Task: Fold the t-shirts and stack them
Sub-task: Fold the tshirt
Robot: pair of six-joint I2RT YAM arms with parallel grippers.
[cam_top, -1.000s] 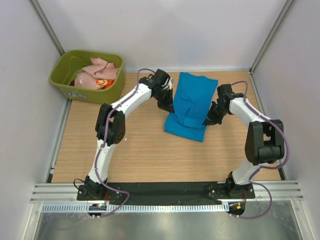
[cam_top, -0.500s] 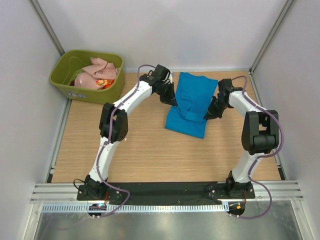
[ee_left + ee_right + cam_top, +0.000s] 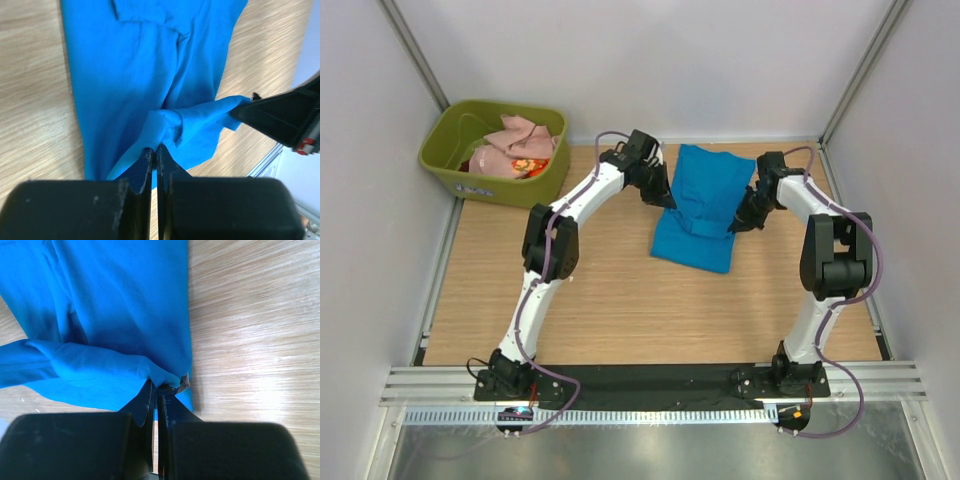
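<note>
The bright blue t-shirt [image 3: 700, 205] lies partly folded on the wooden table at the back centre. My left gripper [image 3: 667, 203] is shut on its left edge; in the left wrist view [image 3: 154, 150] the cloth bunches at the tips. My right gripper [image 3: 733, 224] is shut on its right edge; in the right wrist view [image 3: 159, 386] a small dark grey label pokes out by the tips. Both hold the near hem lifted over the shirt's middle [image 3: 150, 65]. The pale pink t-shirt [image 3: 516, 146] and the red-orange patterned t-shirt [image 3: 529, 166] lie crumpled in the tub.
The olive-green plastic tub [image 3: 495, 185] stands at the back left corner. White walls and metal rails bound the table [image 3: 590, 300] on three sides. The right gripper's black finger shows at the right in the left wrist view [image 3: 280, 117].
Both grippers have carried the shirt's near hem toward the back, so the blue shirt is shorter and doubled over. The arms have stretched further out.
</note>
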